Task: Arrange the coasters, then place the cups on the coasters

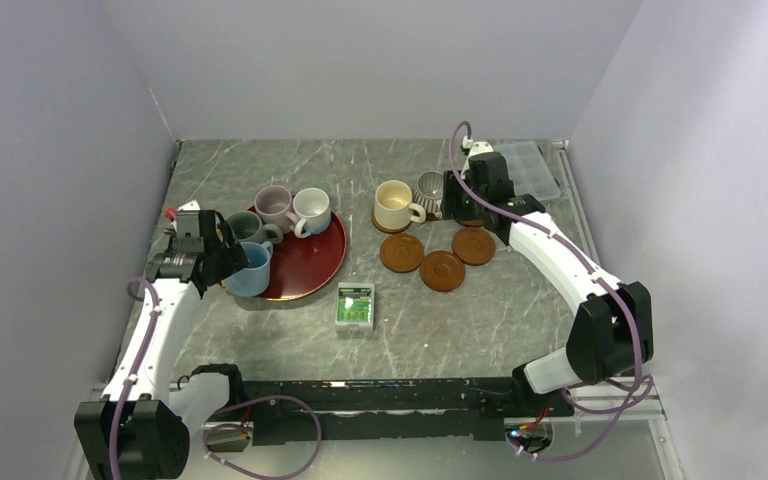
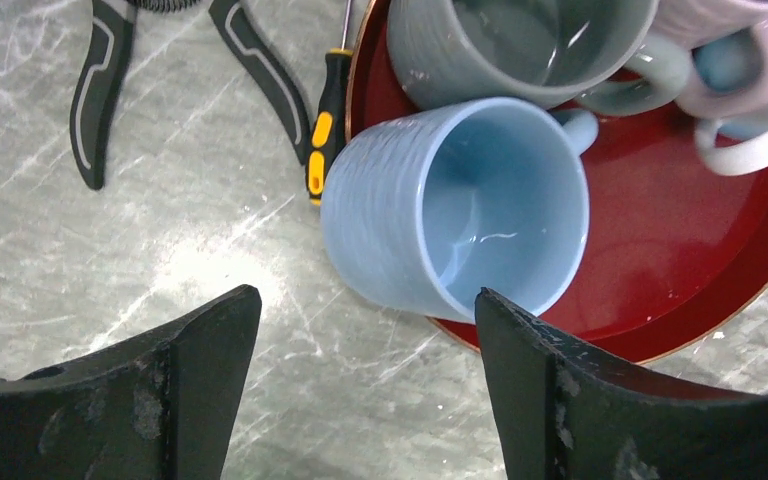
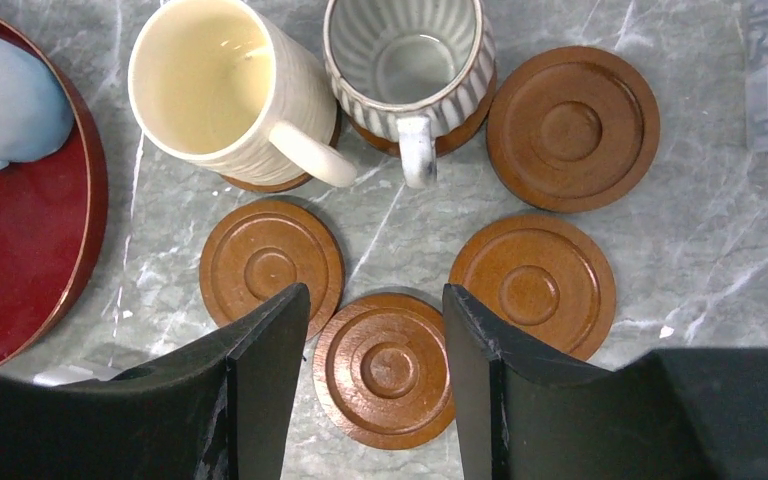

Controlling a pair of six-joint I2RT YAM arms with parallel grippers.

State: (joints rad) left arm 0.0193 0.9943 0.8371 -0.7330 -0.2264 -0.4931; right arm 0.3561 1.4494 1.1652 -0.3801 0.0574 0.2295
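Observation:
On the dark-red tray (image 1: pixel 310 262) are four cups: mauve-pink (image 1: pixel 273 204), white (image 1: pixel 311 208), grey-green (image 1: pixel 242 228) and light blue (image 2: pixel 460 205). The light blue one sits at the tray's left rim. My left gripper (image 2: pixel 365 298) is open right in front of it, its right fingertip (image 2: pixel 500 320) by the cup's rim. A cream cup (image 3: pixel 220 85) and a striped cup (image 3: pixel 405 60) each stand on a coaster. Several bare coasters lie near them, one (image 3: pixel 390 370) under my right gripper (image 3: pixel 372 292), which is open and empty above it.
Black pliers (image 2: pixel 95 90) and a yellow-handled screwdriver (image 2: pixel 325 110) lie left of the tray. A small green-and-white box (image 1: pixel 355 307) lies in front of the coasters. A clear plastic organiser (image 1: pixel 530 165) sits at the back right. Walls close in the table.

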